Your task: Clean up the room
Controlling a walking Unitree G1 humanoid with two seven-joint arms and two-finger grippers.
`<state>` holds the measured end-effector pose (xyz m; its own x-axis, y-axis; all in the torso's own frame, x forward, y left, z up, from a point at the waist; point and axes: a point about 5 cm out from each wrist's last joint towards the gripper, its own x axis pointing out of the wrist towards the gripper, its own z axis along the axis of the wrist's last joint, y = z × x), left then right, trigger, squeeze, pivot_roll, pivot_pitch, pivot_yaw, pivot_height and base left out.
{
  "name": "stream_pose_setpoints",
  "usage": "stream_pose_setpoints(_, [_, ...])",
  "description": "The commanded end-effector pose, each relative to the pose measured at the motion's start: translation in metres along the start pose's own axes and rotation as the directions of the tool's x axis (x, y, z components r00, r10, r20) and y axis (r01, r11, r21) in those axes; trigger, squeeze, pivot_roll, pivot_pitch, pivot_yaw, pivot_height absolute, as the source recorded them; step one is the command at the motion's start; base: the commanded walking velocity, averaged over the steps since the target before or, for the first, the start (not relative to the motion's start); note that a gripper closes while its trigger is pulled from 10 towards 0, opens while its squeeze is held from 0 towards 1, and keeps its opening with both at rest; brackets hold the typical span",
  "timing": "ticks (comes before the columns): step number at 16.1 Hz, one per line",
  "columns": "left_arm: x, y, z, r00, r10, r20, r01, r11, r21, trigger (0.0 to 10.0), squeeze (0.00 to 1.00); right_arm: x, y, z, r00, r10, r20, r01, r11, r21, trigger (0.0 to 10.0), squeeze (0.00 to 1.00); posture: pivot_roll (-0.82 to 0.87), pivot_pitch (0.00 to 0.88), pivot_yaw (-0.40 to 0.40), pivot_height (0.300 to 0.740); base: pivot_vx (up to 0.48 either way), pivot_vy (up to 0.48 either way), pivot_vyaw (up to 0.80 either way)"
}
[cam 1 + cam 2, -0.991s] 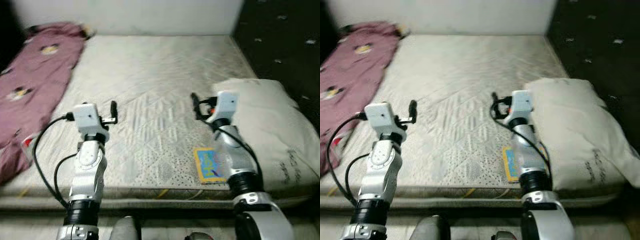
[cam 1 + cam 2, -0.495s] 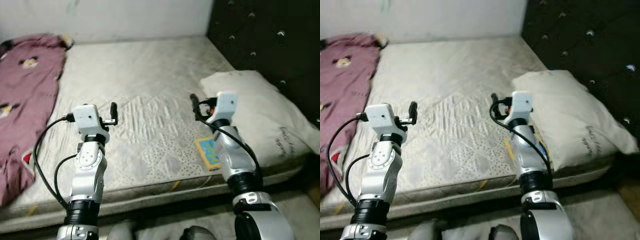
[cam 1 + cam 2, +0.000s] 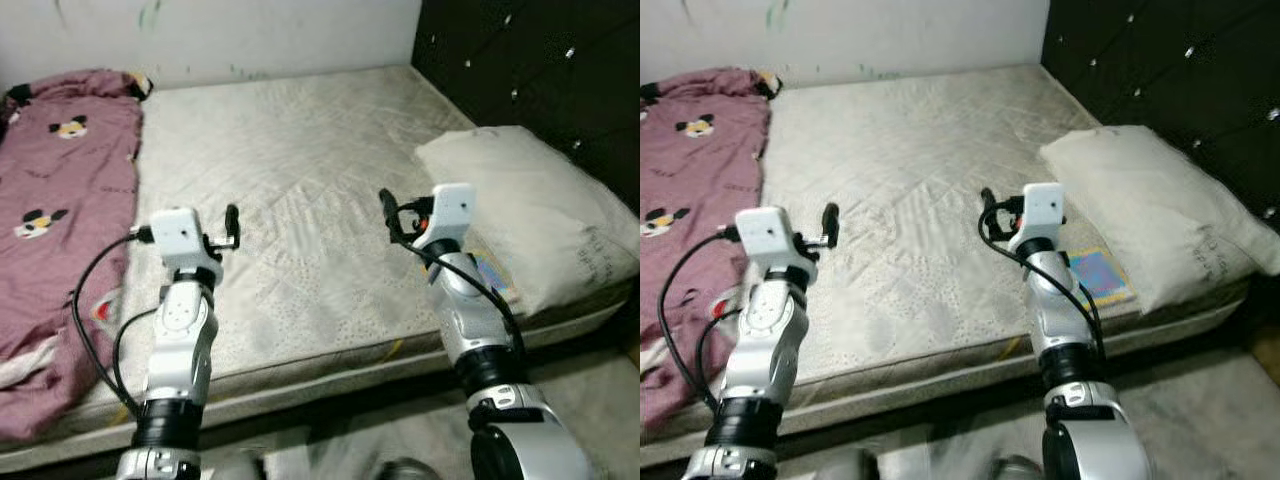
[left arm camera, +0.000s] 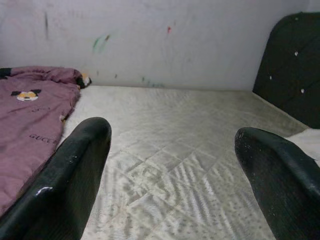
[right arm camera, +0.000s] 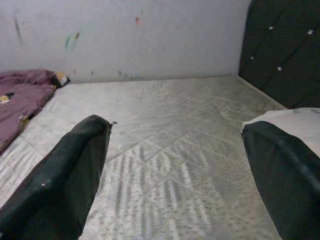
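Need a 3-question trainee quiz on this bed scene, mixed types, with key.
1. True or false: the left claw holds the blanket.
2. Multiple choice: the pillow lies on the mattress nearest to: A) the left arm B) the right arm C) the wall
3. Fill in: both claws hover ____ over the mattress, gripping nothing.

Key: 1 false; 2 B; 3 open. The right claw is beside the pillow, apart from it.
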<state>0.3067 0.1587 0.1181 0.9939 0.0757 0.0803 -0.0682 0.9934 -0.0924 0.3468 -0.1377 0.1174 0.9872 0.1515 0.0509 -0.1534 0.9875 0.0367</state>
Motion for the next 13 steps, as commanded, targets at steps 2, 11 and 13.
stream_pose_setpoints(2, [-0.0004,0.0113,0.0005,1.000,0.029,-0.004,-0.029,1.000,0.013,10.0,0.00,0.0045,0.0130,0.0047,0.999,0.042,0.013,-0.042,0.999,0.006,10.0,0.00,-0.03,0.000,0.009,0.740,0.000,0.480,0.76])
stream_pose_setpoints(11, [-0.0012,0.0111,-0.0009,0.999,0.029,-0.012,-0.029,1.000,0.005,10.0,0.00,0.0043,0.0132,0.0017,0.999,0.047,-0.007,-0.047,0.999,0.006,10.0,0.00,-0.04,0.000,0.009,0.740,0.000,0.480,0.05])
stream_pose_setpoints(13, [-0.0015,0.0105,-0.0006,1.000,0.028,-0.004,-0.028,1.000,0.007,10.0,0.00,0.0041,0.0133,0.0006,0.999,0.050,-0.011,-0.050,0.999,0.005,10.0,0.00,-0.04,0.000,0.010,0.740,0.000,0.381,0.00])
